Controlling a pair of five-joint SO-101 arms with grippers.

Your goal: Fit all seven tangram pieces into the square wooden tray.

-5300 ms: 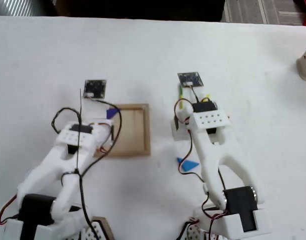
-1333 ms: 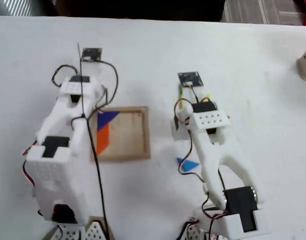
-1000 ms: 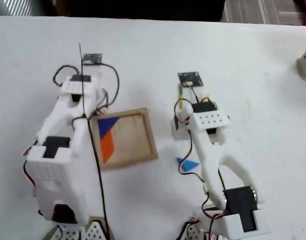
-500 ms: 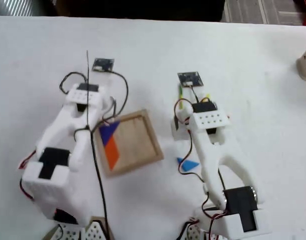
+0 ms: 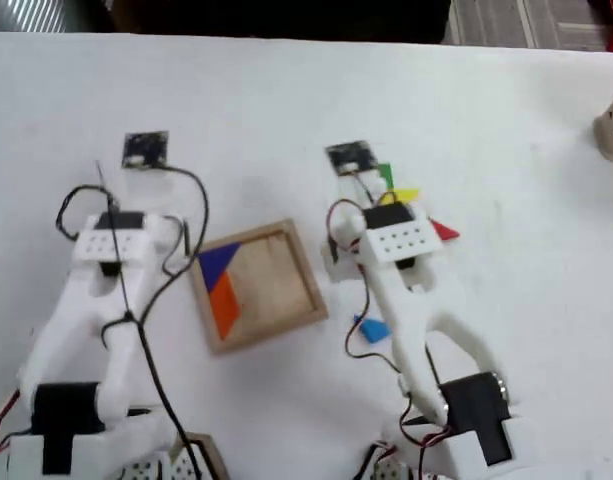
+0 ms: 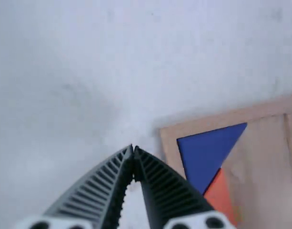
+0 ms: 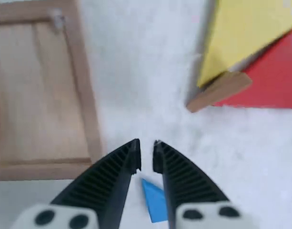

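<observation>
The square wooden tray (image 5: 308,272) lies askew between the arms, with a blue triangle (image 5: 218,262) and an orange piece (image 5: 222,303) along its left side. My left arm (image 5: 114,240) stands left of the tray. Its gripper (image 6: 133,149) is shut and empty over bare table, just off the tray corner (image 6: 167,137) that holds the blue triangle (image 6: 207,150). My right arm (image 5: 394,240) is right of the tray. Its gripper (image 7: 146,145) is barely open and holds nothing, above a small blue piece (image 7: 155,200). Green (image 5: 384,175), yellow (image 5: 402,194) and red (image 5: 442,230) pieces lie beside it.
The yellow piece (image 7: 241,33) lies beside the red one (image 7: 274,81), with a wooden-edged piece (image 7: 217,90) at their corner. The small blue piece (image 5: 371,328) sits by the right arm's base side. A pegged wooden object (image 5: 612,125) stands at the far right edge.
My left arm turned the tray askew, then drew back to the left, off the tray. My right arm shifted left, and the green, yellow and red pieces now show beside it.
</observation>
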